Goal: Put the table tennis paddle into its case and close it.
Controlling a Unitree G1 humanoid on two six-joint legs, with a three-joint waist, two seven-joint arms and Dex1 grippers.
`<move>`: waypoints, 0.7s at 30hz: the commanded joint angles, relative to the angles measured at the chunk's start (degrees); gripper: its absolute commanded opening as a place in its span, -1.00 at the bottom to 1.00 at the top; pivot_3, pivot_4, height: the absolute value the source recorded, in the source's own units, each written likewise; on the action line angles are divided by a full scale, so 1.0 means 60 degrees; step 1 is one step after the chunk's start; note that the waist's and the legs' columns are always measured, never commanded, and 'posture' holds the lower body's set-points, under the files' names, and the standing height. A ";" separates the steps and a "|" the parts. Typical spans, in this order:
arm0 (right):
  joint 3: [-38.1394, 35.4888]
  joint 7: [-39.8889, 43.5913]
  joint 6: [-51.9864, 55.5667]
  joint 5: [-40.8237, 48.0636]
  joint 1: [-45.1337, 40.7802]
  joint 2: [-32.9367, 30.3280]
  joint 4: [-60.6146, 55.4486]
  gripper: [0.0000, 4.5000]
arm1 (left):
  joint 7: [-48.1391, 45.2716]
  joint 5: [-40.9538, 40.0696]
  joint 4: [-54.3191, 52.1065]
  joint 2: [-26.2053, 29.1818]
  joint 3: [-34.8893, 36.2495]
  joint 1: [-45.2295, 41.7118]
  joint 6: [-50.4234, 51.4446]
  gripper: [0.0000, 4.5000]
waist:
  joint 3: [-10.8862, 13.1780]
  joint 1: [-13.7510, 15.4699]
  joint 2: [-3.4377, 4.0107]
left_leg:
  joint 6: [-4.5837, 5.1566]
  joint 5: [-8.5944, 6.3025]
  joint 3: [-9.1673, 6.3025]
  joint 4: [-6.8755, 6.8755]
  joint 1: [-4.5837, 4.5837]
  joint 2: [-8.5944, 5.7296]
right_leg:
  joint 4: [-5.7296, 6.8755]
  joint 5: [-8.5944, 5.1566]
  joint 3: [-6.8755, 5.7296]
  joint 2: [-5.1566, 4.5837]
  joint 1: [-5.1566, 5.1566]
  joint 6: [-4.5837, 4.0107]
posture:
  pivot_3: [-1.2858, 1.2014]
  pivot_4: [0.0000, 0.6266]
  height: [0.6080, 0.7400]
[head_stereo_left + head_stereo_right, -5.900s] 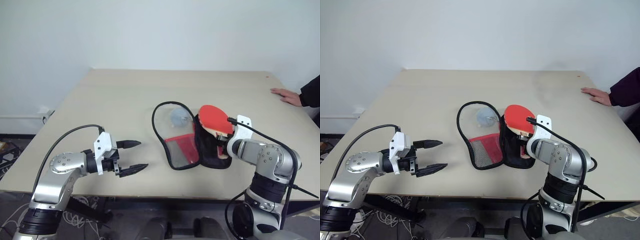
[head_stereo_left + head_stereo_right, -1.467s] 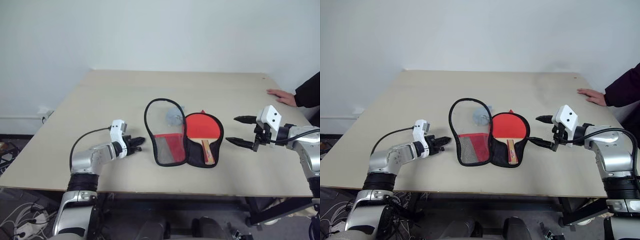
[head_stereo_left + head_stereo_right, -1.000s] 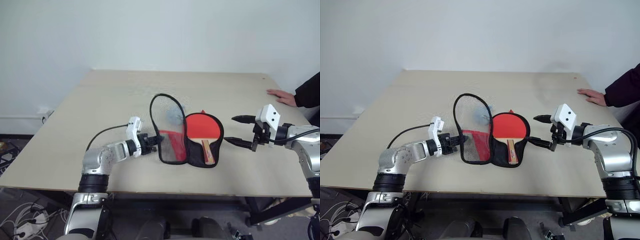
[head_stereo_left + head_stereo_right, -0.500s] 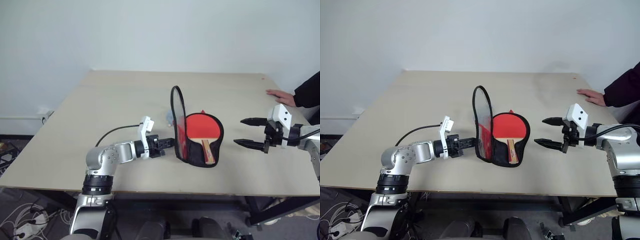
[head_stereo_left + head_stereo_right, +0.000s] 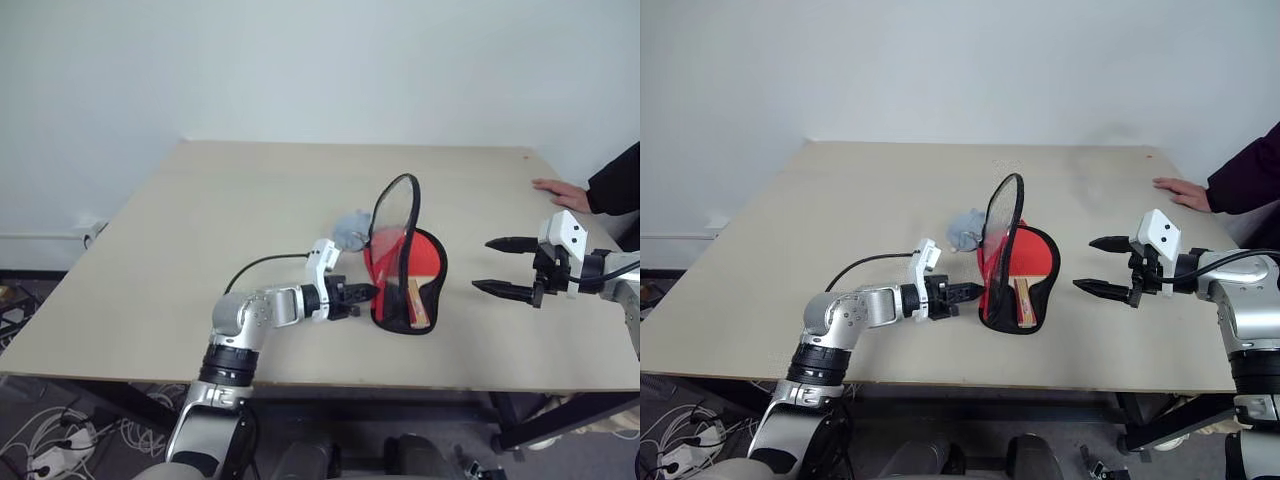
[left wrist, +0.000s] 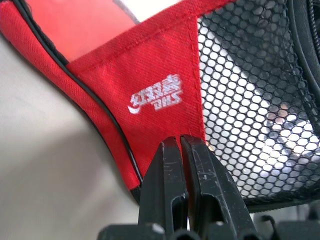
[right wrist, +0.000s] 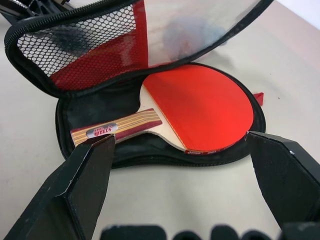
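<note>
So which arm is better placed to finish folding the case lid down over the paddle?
Left: its shut end effector is against the case lid's red edge; the right end effector hangs open beside it.

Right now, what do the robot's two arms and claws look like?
Both arms are built of silver-grey metal segments with black joints. Each ends in a claw, the left claw and the right claw, with two black, tapering, pointed fingers. A white angular block sits on each wrist just behind the claw. A black cable loops along the left arm to its wrist, and another runs along the right forearm.
</note>
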 commanded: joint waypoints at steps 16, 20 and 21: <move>-0.0259 -0.0023 0.0019 0.0149 0.0037 -0.0082 -0.0284 1.00 | 0.0278 -0.0217 -0.0421 0.0017 0.0637 -0.0198 0.0556 -0.99 | 0.0000 0.0001 0.0000 | 0.0001 0.0000 0.0000 0.0007 -0.0001 -0.0001 | 0.0001 0.0007 -0.0001 0.0001 0.0003 0.0009 | 0.03 -1.00 0.71; -0.0287 -0.0063 0.0049 0.0173 0.0133 -0.0062 -0.0410 1.00 | 0.0473 -0.0688 -0.0774 0.0124 0.1391 -0.0129 0.1022 -0.99 | 0.0000 0.0001 -0.0001 | 0.0001 0.0000 -0.0001 0.0007 -0.0001 0.0002 | 0.0002 0.0008 -0.0001 0.0002 0.0001 0.0010 | 0.03 -1.00 0.71; -0.0290 -0.0077 0.0055 0.0177 0.0154 -0.0054 -0.0435 1.00 | 0.0534 -0.0815 -0.0846 0.0149 0.1591 -0.0117 0.1181 -0.99 | 0.0000 0.0002 0.0000 | 0.0001 0.0000 -0.0001 0.0007 0.0000 0.0002 | 0.0002 0.0008 -0.0001 0.0002 0.0002 0.0010 | 0.03 -1.00 0.71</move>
